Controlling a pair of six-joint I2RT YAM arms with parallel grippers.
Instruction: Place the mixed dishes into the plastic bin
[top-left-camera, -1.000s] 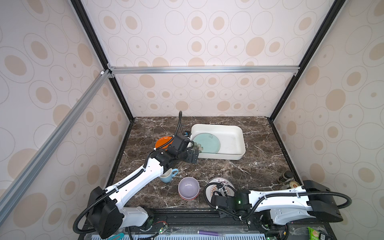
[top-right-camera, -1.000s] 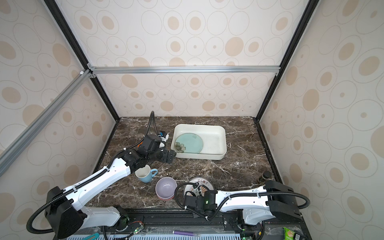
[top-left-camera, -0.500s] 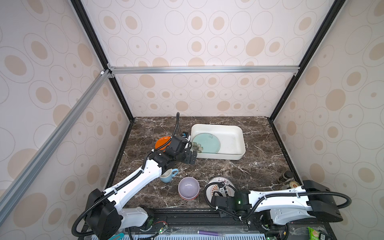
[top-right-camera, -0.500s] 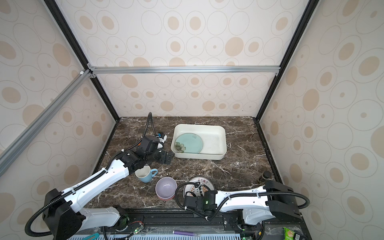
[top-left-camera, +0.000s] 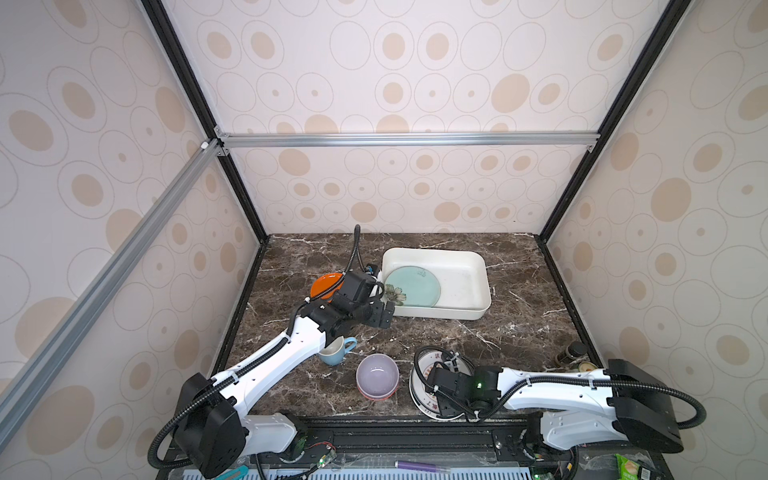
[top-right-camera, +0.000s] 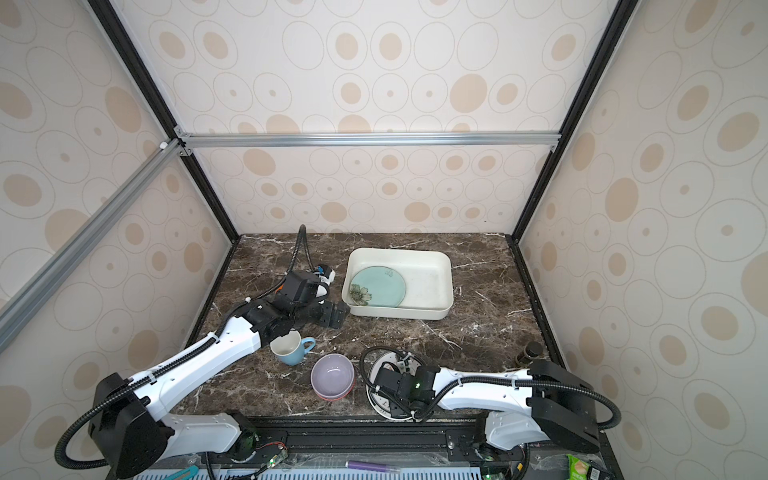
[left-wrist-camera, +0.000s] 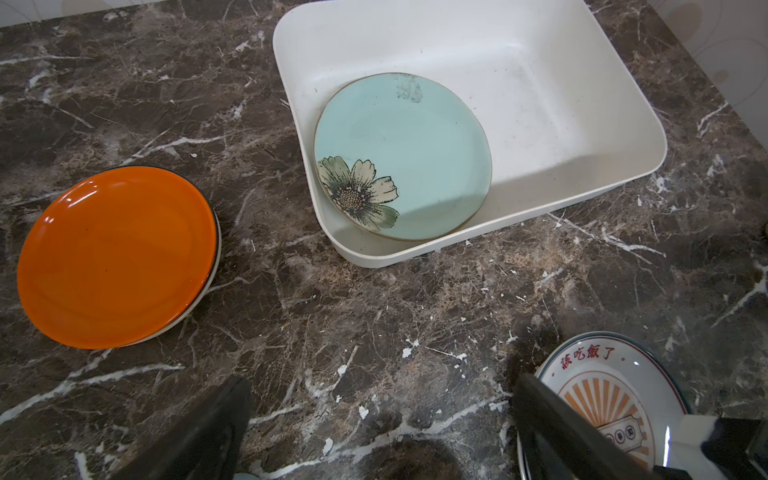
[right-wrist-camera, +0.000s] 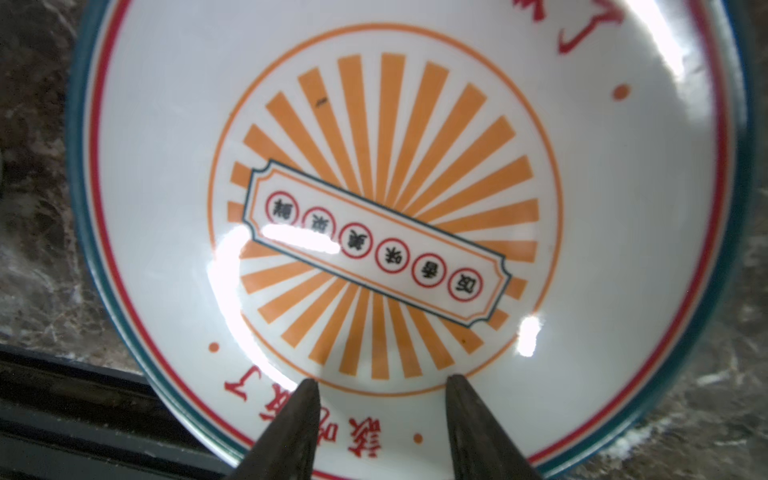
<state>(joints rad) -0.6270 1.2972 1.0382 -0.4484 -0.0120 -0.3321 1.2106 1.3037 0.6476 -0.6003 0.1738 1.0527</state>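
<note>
The plastic bin (top-left-camera: 478, 266) (top-right-camera: 441, 266) (left-wrist-camera: 374, 259) stands at the back of the table with the mint flower plate (top-left-camera: 415, 286) (top-right-camera: 380, 286) (left-wrist-camera: 407, 153) lying in it. My left gripper (top-left-camera: 384, 313) (top-right-camera: 336, 313) (left-wrist-camera: 382, 384) hovers open and empty over bare marble just left of the bin. The orange plate (top-left-camera: 324, 284) (left-wrist-camera: 116, 257) lies behind that arm, and the blue mug (top-left-camera: 338, 353) (top-right-camera: 291, 351) stands beside it. The lilac bowl (top-left-camera: 377, 376) (top-right-camera: 332, 376) sits near the front with a red edge beneath it. My right gripper (top-left-camera: 430, 388) (top-right-camera: 384, 388) (right-wrist-camera: 380, 380) is open, with nothing between its fingers (right-wrist-camera: 307, 399), low over the sunburst plate (top-left-camera: 417, 392) (top-right-camera: 380, 405) (left-wrist-camera: 602, 374) (right-wrist-camera: 395, 166).
A dark jar (top-left-camera: 571, 353) (top-right-camera: 530, 351) stands at the right edge of the table by the right arm's base. A black rail (right-wrist-camera: 62, 399) runs along the front edge, right next to the sunburst plate. Patterned walls close in the left, back and right sides.
My left gripper has stayed by the bin's left wall, still open. The right gripper stays over the sunburst plate.
</note>
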